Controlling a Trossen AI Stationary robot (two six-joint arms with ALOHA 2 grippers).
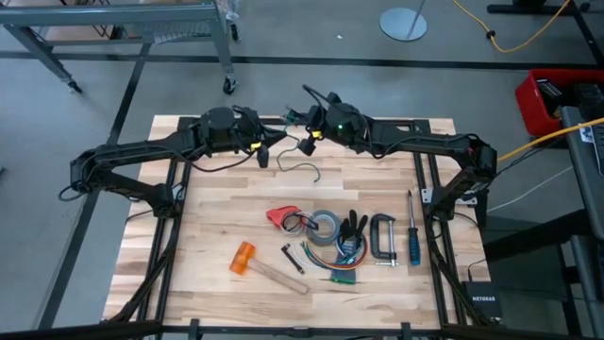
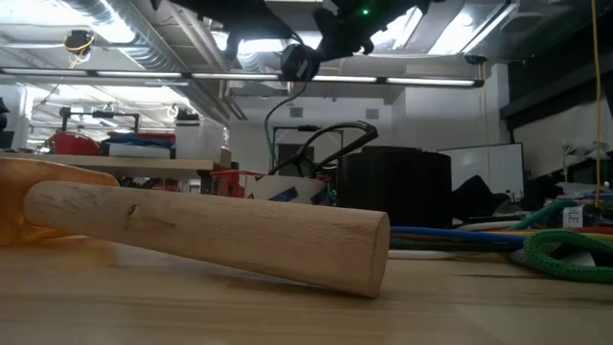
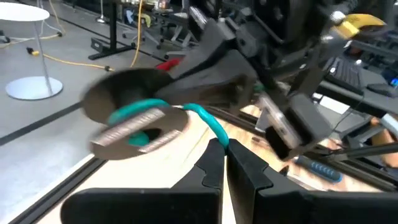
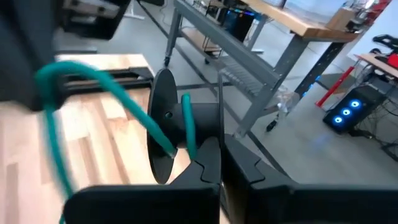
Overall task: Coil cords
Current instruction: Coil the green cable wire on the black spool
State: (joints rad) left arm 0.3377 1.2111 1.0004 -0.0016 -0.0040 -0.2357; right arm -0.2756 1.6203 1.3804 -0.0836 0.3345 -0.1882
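Both grippers up over the table's far edge — left gripper (image 3: 225,163) pinches the cord (image 3: 208,121), right gripper (image 4: 221,163) clamps its spool (image 4: 163,124), presumably for winding.

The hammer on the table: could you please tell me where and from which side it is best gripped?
Grip the hammer at mid-handle, from straight above, fingers across the shaft. It lies flat and diagonal on the table, and the round wooden handle looks slimmer than the orange head.

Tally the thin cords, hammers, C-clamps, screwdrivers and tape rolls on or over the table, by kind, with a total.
Cord: 1
Hammer: 1
C-clamp: 1
Screwdriver: 1
Tape roll: 2
Total: 6
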